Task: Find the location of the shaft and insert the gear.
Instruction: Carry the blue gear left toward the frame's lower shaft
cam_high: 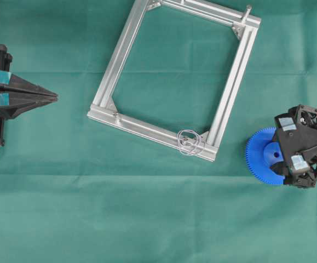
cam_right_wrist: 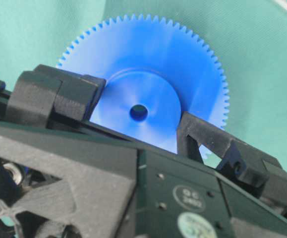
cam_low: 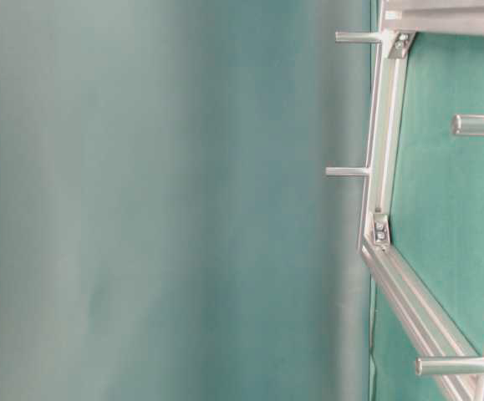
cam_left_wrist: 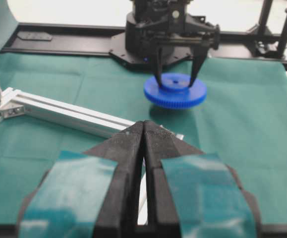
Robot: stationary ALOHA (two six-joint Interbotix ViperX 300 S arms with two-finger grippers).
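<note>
One blue toothed plastic gear (cam_right_wrist: 148, 94), hub clamped between right gripper (cam_right_wrist: 139, 118) fingers. One wire-looped shaft (cam_high: 189, 142) on aluminium frame (cam_high: 122, 52). Left gripper (cam_left_wrist: 143, 130) closed, empty.

Your table wore a green cloth (cam_high: 147, 219), creased across its width. On it lay a square aluminium frame (cam_high: 122, 52), well apart from your right pincer (cam_high: 287, 156) and between both pincers, nearer the far edge.
</note>
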